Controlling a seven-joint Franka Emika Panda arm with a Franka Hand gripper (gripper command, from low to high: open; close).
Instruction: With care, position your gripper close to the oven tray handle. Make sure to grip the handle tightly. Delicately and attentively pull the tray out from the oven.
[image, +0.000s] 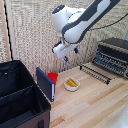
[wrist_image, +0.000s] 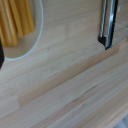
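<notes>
The oven (image: 114, 54) stands at the exterior view's right, dark with a slatted front. Its clear glass door is folded down over the wooden table. The oven tray handle (image: 95, 75) is the thin dark bar along the glass door's outer edge. One end of the door's metal handle bar shows in the wrist view (wrist_image: 107, 25). My gripper (image: 71, 54) hangs in the air above the table, to the exterior view's left of the handle and clear of it. Its blue-tipped fingers (image: 65, 58) are apart and hold nothing.
A white bowl (image: 72, 84) (wrist_image: 17, 30) with yellow sticks sits on the table below the gripper. A red cup (image: 52, 76) and a blue panel (image: 45, 83) stand beside a large black open case (image: 17, 97) at the exterior view's left. A woven wall is behind.
</notes>
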